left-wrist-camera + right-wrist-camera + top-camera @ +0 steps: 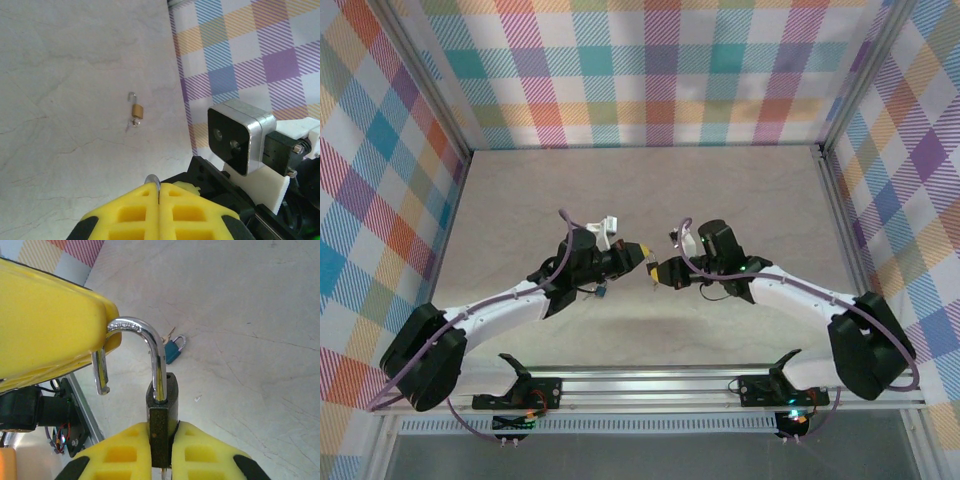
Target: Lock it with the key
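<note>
1. The lock is a small, dark-bodied padlock held up off the table, about mid-table between the two arms. Its shackle is open, with the free leg hanging clear of the body.
2. It looks like hard metal, light and stiff. The polished shackle would likely slip, so the flat body faces seem the surer hold.
3. The right gripper is clamped on those body faces from below. The left gripper is pinched tight on the shackle's bend, fingers pressed together.
4. The key is in a small teal padlock on the table beyond the lock, toward the left, apart from both grippers. It is tiny and thin, and I'd take it by the head.
5. A brass-gold padlock lies farther off.
</note>
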Action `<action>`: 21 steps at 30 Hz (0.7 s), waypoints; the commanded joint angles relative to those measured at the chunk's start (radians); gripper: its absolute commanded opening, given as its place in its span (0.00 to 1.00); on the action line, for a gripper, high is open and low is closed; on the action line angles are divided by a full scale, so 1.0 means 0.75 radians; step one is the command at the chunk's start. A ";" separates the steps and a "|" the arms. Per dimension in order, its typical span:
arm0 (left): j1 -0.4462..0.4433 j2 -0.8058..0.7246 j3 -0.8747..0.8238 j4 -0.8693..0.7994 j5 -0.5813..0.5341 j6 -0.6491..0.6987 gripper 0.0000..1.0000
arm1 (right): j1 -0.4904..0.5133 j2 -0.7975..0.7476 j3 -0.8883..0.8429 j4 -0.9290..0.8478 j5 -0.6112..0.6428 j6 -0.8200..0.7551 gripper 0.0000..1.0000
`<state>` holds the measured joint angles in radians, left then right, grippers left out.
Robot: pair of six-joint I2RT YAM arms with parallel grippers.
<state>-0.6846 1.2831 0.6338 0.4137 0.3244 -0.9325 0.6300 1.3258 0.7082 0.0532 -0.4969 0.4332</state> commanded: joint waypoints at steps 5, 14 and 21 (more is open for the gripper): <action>0.034 -0.050 -0.094 0.187 0.113 0.022 0.00 | 0.002 -0.121 -0.051 0.095 -0.133 -0.028 0.00; 0.056 -0.077 -0.131 0.273 0.206 0.077 0.00 | 0.001 -0.233 -0.107 0.175 -0.302 -0.014 0.00; 0.066 -0.085 -0.184 0.355 0.248 0.120 0.00 | -0.002 -0.265 -0.126 0.256 -0.437 0.027 0.00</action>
<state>-0.6521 1.2228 0.5274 0.6434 0.5087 -0.8825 0.6201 1.1675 0.6151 0.1333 -0.6792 0.4549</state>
